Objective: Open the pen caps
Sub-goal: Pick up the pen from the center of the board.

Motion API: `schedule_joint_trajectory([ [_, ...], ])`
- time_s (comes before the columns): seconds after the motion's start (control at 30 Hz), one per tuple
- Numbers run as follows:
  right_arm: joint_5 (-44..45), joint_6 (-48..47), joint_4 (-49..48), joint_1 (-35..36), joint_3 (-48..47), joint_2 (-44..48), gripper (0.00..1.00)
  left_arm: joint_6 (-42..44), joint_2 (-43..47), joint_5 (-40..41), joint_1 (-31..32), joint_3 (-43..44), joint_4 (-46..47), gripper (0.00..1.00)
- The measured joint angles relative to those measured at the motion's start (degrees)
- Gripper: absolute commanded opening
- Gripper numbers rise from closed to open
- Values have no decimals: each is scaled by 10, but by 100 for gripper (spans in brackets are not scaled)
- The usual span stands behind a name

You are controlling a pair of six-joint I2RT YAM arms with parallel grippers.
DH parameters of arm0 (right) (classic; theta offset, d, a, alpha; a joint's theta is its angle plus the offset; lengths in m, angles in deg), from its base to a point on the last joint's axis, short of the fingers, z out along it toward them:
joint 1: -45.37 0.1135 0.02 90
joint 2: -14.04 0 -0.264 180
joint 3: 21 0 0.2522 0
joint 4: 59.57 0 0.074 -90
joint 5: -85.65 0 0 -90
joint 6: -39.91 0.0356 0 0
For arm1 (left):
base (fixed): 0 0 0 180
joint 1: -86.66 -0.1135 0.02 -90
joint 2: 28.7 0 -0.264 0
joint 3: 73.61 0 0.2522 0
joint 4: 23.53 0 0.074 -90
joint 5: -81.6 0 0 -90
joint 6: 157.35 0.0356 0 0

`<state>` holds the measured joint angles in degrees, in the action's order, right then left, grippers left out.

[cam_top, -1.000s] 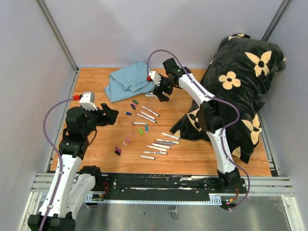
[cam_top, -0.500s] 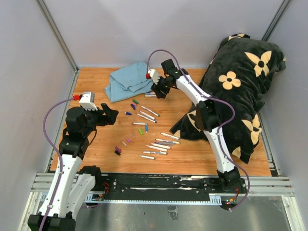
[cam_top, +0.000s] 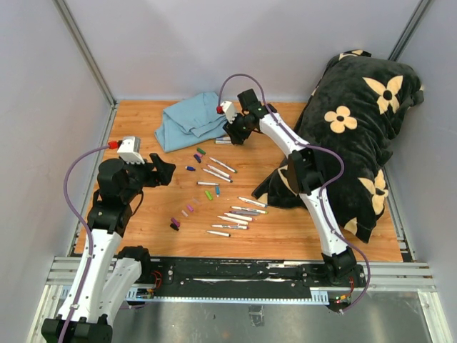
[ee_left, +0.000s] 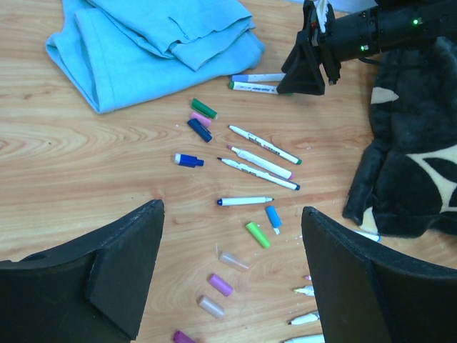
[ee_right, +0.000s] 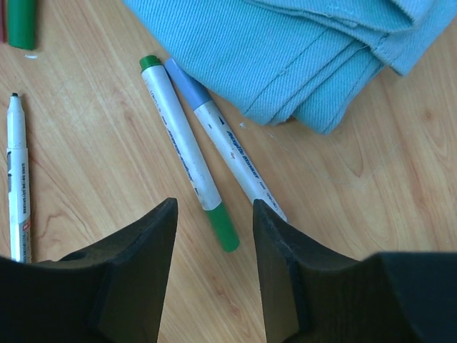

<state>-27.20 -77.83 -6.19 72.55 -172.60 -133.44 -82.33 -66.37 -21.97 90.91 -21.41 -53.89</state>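
Two capped markers lie side by side next to the blue cloth (ee_right: 300, 50): a green-capped marker (ee_right: 187, 153) and a blue-capped marker (ee_right: 228, 146). My right gripper (ee_right: 214, 239) is open, its jaws standing either side of the green pen cap (ee_right: 224, 227) without touching it. From above, the right gripper (cam_top: 232, 136) is at the far middle of the table. Loose pen caps lie further forward, among them a light green (ee_left: 258, 234), a blue (ee_left: 273, 217) and a purple one (ee_left: 221, 284). My left gripper (ee_left: 232, 286) hangs open and empty above them.
A black flowered pillow (cam_top: 357, 121) fills the right side of the table. Several uncapped marker barrels (cam_top: 235, 214) lie in the middle. One uncapped marker (ee_right: 18, 186) lies left of the right gripper. Grey walls enclose the wooden table (cam_top: 143, 121).
My right gripper has shifted slightly toward the cloth and its jaws have narrowed around the green cap. The left arm has not moved.
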Motion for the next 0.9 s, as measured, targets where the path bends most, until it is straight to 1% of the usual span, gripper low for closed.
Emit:
schedule_joint_trajectory([
  [0.17,0,10,-5,0,-4,-4,38,0,-1,0,0,0,0,81],
  [0.4,-1,17,-5,0,-4,-12,35,0,-1,-1,0,0,0,81],
  [0.7,-12,14,-1,0,-3,-15,20,0,-1,-2,-1,-3,0,81],
  [0.9,-28,-6,-6,0,36,-3,18,0,-1,-3,-1,-3,0,81],
])
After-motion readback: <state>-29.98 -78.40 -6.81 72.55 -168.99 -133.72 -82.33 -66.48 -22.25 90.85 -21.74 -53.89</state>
